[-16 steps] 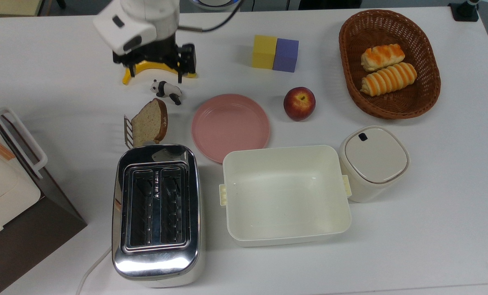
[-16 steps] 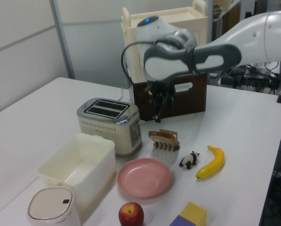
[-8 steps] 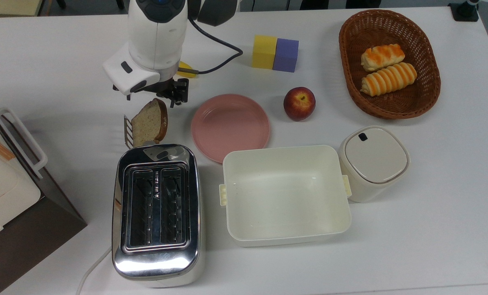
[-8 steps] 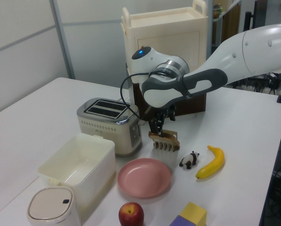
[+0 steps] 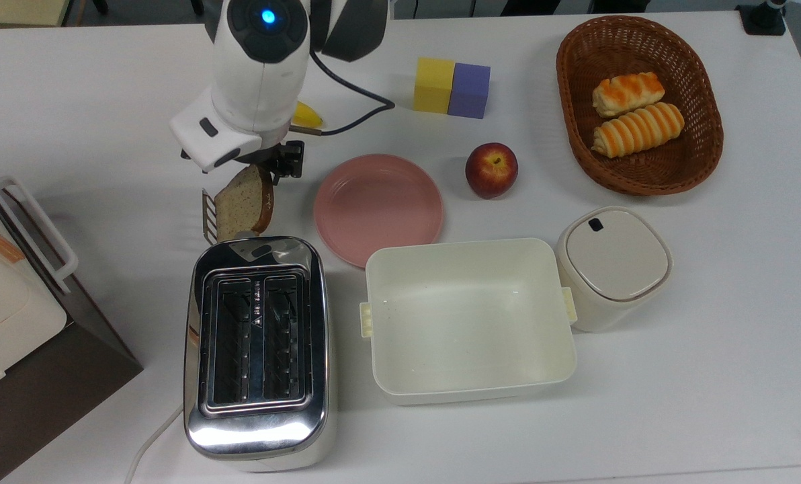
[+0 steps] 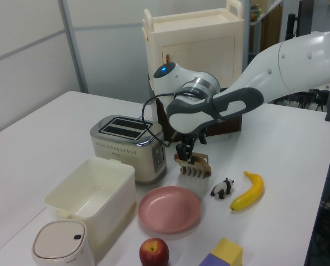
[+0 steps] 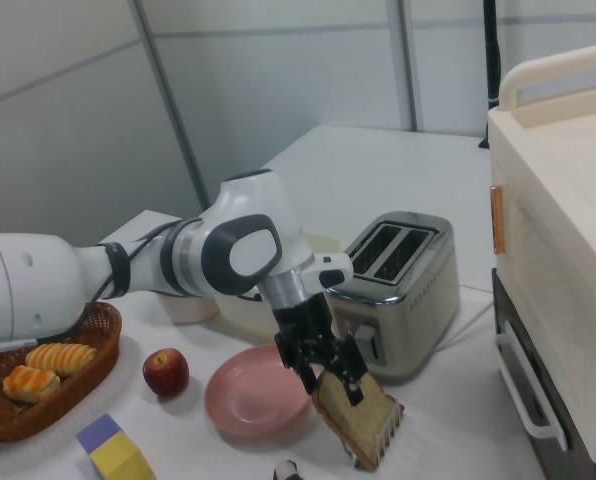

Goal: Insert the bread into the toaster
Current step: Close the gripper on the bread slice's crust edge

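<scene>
- One slice of bread [image 5: 242, 202] stands nearly on edge in a small toothed rack [image 6: 193, 167], just beside the toaster's near end and between it and the arm in the top view; its rounded top leans away from the toaster.
- By the look of it the slice is light, thin and somewhat soft, with a darker crust; a hard squeeze could dent or tear the crumb, so a gentle pinch across the two flat faces near the rounded top crust seems the safest hold.
- The gripper [image 7: 328, 372] is down at the top edge of the slice, its dark fingers [image 7: 355, 381] set wide apart on either side of the crust; they do not yet grip the bread.
- The toaster [image 5: 256, 349] stands close by, shiny, with two empty slots facing up; the slice would need to stay upright and in line with a slot to drop in cleanly.
- The rack's teeth could catch the slice if it is pulled sideways, so a straight lift looks wiser.
- Further out on the table [image 5: 709, 376]: a pink plate [image 5: 377, 207] just beside the bread, an apple [image 5: 491, 169], a cream tub [image 5: 469, 320], a lidded canister [image 5: 613, 265], a basket [image 5: 572, 101] with two rolls, two foam blocks [image 5: 451, 87], a banana [image 6: 249, 191] and a panda toy [image 6: 223, 188].
</scene>
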Controlling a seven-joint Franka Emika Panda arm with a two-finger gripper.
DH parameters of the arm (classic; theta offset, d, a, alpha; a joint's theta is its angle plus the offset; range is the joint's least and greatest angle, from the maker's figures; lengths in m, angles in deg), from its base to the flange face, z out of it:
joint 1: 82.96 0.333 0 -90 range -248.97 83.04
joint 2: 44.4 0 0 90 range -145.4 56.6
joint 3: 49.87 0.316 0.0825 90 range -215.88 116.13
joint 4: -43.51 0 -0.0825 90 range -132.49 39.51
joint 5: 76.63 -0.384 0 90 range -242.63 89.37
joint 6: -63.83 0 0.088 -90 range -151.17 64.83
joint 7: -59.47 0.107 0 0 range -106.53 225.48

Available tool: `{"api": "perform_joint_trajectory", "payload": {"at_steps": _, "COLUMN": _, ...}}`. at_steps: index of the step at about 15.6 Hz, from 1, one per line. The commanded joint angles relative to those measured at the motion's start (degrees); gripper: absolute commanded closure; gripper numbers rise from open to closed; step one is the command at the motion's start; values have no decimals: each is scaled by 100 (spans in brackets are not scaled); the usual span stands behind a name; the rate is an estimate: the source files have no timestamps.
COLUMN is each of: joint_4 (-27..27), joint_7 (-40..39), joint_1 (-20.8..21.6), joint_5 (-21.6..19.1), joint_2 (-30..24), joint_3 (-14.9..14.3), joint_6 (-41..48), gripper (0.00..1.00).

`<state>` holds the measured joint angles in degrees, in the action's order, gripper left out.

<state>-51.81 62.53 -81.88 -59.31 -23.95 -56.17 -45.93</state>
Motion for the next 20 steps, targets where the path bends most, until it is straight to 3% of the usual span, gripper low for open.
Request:
{"api": "perform_joint_trajectory", "payload": {"at_steps": 1, "joint_4": -57, "joint_7": 134, "joint_1": 59, "joint_5": 183, "joint_2": 91, "joint_3": -39, "joint_6": -290, "gripper": 0}}
{"api": "perform_joint_trajectory", "payload": {"at_steps": 4, "joint_4": -57, "joint_7": 134, "joint_1": 68, "joint_5": 175, "joint_2": 100, "joint_3": -13, "joint_6": -362, "gripper": 1}}
{"api": "perform_joint_trajectory", "payload": {"at_steps": 8, "joint_4": -57, "joint_7": 134, "joint_1": 68, "joint_5": 175, "joint_2": 82, "joint_3": -4, "joint_6": -362, "gripper": 14}}
{"api": "perform_joint_trajectory", "payload": {"at_steps": 10, "joint_4": -57, "joint_7": 134, "joint_1": 76, "joint_5": 175, "joint_2": 73, "joint_3": -4, "joint_6": -362, "gripper": 34}}
{"api": "perform_joint_trajectory", "payload": {"at_steps": 15, "joint_4": -57, "joint_7": 301, "joint_1": 85, "joint_5": 175, "joint_2": 56, "joint_3": 14, "joint_6": -379, "gripper": 100}}
{"api": "perform_joint_trajectory", "payload": {"at_steps": 20, "joint_4": -48, "joint_7": 319, "joint_1": 94, "joint_5": 175, "joint_2": -23, "joint_3": 23, "joint_6": -379, "gripper": 100}}
